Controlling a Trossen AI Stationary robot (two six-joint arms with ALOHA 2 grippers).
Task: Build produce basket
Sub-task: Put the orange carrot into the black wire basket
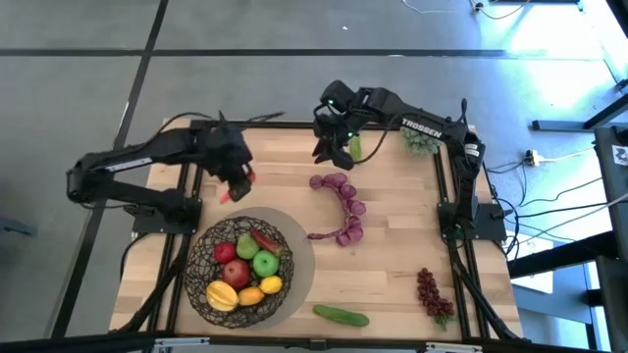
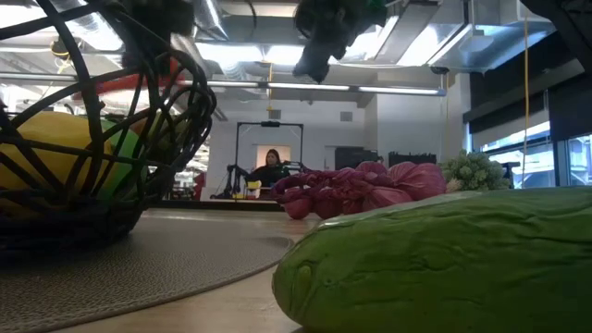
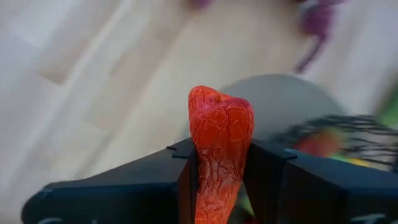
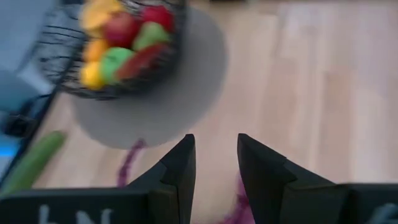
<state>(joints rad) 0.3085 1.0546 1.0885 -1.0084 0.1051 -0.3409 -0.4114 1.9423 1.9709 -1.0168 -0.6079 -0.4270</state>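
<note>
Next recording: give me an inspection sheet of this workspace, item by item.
Surface: wooden table with a round grey mat under the basket.
Job's things: wire basket holds apples and yellow and orange fruit; purple onion string, dark-red grape bunch, cucumber and green grape bunch lie on the table.
Clutter: nothing seen.
Hands: left hand shut on a red chili, above the table beside the basket; right hand open, empty, raised near the table's far edge.
Cables: several on the floor right of the table.
Surroundings: a person seated far behind.

Wire basket [image 1: 238,265] holds fruit; grapes [image 1: 341,208], cucumber [image 1: 341,315] outside.
</note>
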